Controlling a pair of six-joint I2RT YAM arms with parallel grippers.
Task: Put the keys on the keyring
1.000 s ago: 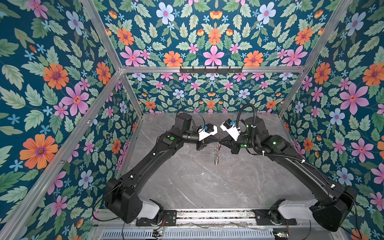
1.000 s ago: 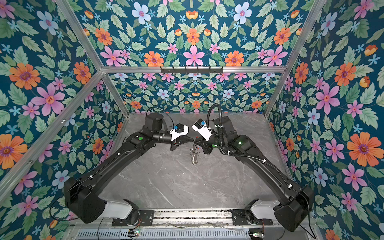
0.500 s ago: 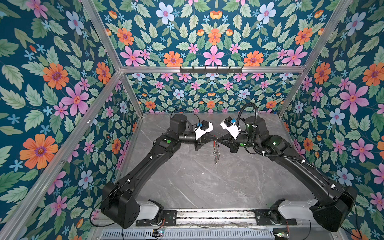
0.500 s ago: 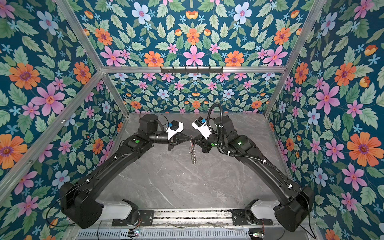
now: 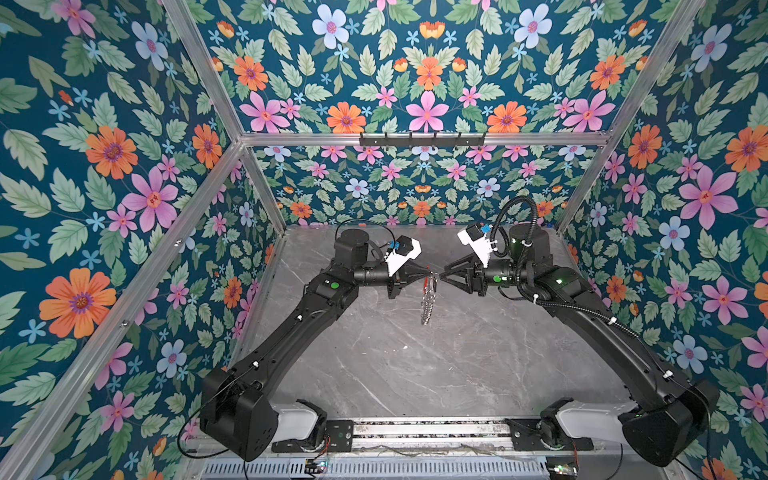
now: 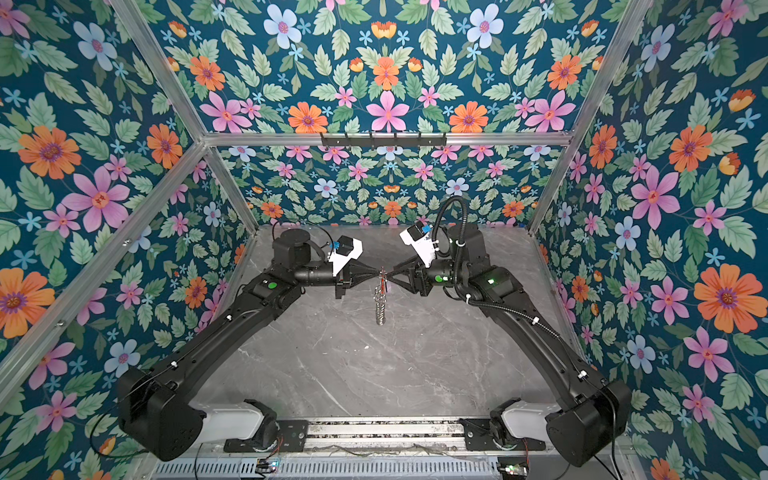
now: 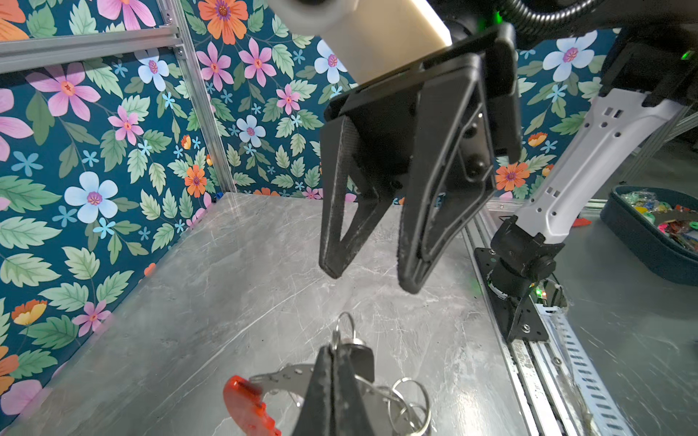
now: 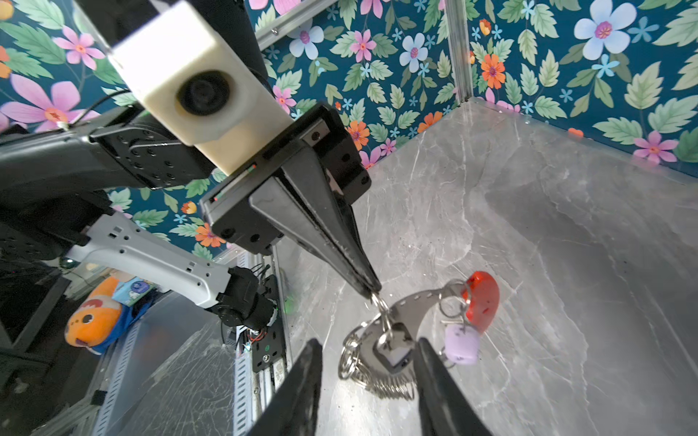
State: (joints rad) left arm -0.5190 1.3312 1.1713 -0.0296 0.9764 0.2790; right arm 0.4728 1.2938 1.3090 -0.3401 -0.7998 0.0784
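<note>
1. The grey marble-look tabletop point(image 5: 415, 374) is finely scratched. Flowered teal walls point(image 5: 104, 166) stand in aluminium bars point(image 5: 291, 139).
2. Past the base rail sit a dark bin point(image 7: 642, 241) of bright bits and an orange plush fish point(image 8: 90, 321). The print on the box point(image 8: 132, 292) beside the fish is too blurred to read.
3. The left gripper point(image 8: 372, 290) has its jaws closed on a small ring point(image 8: 379, 307). The keyring point(image 8: 415, 302) hangs below it in mid-air with the black key point(image 8: 393, 355) and the lilac key point(image 8: 460, 345).
4. The right gripper point(image 7: 372, 279) has its jaws apart and empty, just beside the keyring.

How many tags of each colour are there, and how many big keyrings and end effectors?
black tag: 1
lilac tag: 1
keyring: 1
end effectors: 2 (left end effector, right end effector)
Total: 5
</note>
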